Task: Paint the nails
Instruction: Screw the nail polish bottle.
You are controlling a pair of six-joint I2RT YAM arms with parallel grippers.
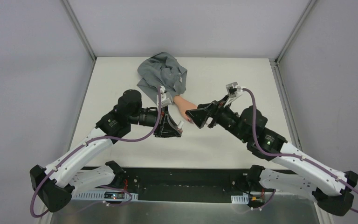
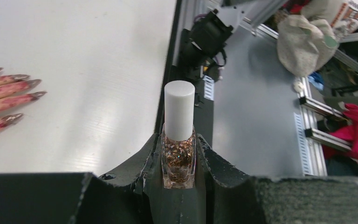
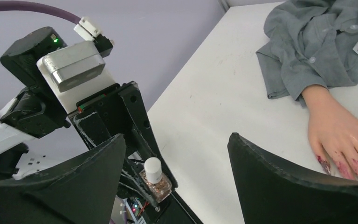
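Right gripper (image 3: 177,140): jaws spread wide, empty. Polish bottle (image 3: 154,181) straight ahead, centred between fingers, white cap (image 3: 152,168) on, long axis cap-end toward right gripper. Left gripper (image 2: 179,158): clamped on bottle body. Nails (image 2: 16,91): flat on table, beside bottle, tips pointing its way; right arm seemingly nearer.

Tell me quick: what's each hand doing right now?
Left hand: closed on the polish bottle, cap on.
Right hand: open, holding nothing.
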